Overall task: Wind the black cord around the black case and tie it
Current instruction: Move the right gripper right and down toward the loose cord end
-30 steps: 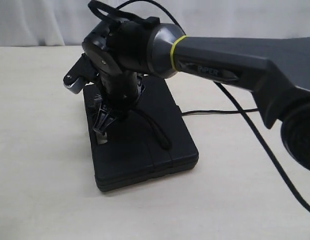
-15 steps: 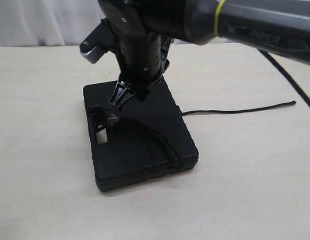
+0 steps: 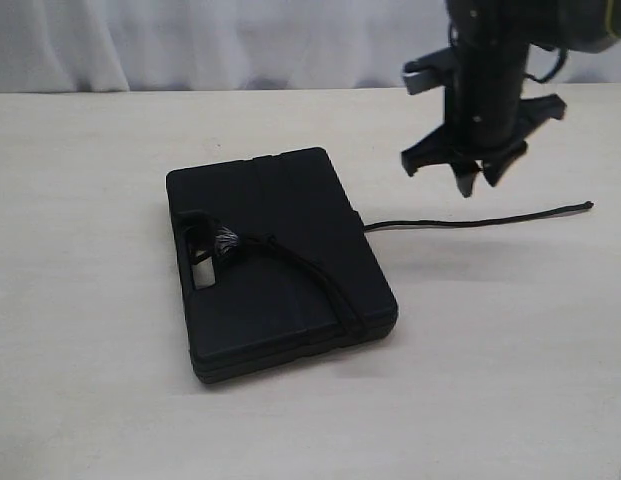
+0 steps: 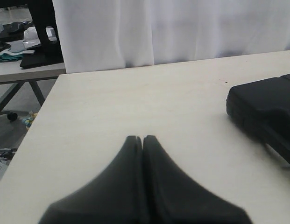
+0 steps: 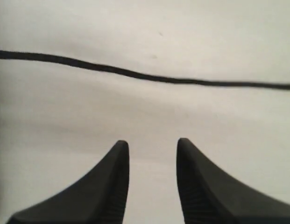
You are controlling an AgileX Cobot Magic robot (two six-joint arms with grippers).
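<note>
The partly open right gripper (image 3: pixel 477 182) hangs over the loose black cord (image 3: pixel 470 222) by the black case (image 3: pixel 280 195) and should drop to pinch it, while the left gripper (image 4: pixel 139 138) is pressed together.

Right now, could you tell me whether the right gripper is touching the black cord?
Apart. In the right wrist view, a strip of table shows between the open right gripper and the black cord lying beyond it.
</note>
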